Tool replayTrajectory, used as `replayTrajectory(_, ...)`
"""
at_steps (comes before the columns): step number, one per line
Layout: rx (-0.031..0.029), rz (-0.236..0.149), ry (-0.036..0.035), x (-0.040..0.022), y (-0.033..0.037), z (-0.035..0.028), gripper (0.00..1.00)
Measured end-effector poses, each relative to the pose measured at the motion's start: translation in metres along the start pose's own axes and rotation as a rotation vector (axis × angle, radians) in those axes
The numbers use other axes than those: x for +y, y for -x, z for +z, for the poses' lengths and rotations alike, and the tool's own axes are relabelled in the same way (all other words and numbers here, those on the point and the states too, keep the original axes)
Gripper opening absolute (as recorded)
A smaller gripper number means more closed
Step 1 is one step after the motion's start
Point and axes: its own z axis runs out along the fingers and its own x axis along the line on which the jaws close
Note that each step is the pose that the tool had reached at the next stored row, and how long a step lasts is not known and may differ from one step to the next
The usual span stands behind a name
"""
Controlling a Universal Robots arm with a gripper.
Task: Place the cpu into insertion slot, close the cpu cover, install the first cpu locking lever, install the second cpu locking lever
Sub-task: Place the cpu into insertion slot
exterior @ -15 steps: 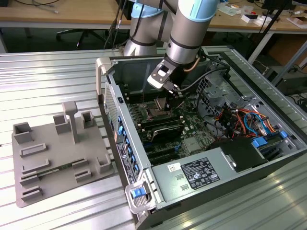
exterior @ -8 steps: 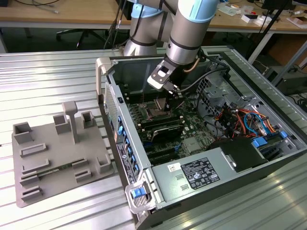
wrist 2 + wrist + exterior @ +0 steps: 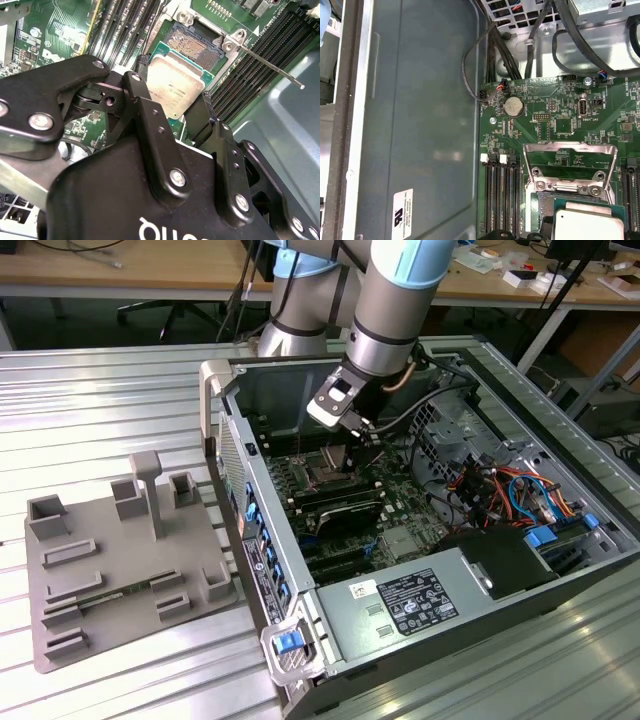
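On the exterior view's left, a grey tray of moulded holders lies on the ribbed metal bench. Just beside it, mid-scene, an open computer case lies on its side, and the robot arm reaches down into it over the motherboard.

In the second wrist view the gripper has its black fingers pinching the cpu by two opposite edges, its silver top facing the camera. The chip hangs just beside the insertion slot, whose pin field lies bare. It seems to sit a little above the board rather than seated, though height is hard to judge here. In the first wrist view the cpu cover stands swung up on its hinge along one edge of the socket. A locking lever sticks out free past one corner.

The step in hand looks like the first: placing the chip. Finishing it calls for the chip squared over the pin field and lowered flat, without sliding across the pins.

Room is tight. Memory slots flank the socket on both sides, the raised cover and loose lever border it, and a case wall stands near the board's edge. On the exterior view's right, bundled cables lie well apart from the socket.
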Motion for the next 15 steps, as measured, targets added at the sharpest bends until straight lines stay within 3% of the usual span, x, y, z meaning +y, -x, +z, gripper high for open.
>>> replayTrajectory(2, 0.0, 0.0, 0.0, -0.0001, 0.0, 0.0057, 0.55)
replayTrajectory(13, 0.0002, 0.0, 0.0001, -0.0001, -0.0002, 0.0061, 0.55)
replayTrajectory(15, 0.0, -0.002, 0.0001, -0.0001, -0.0031, 0.0061, 0.55)
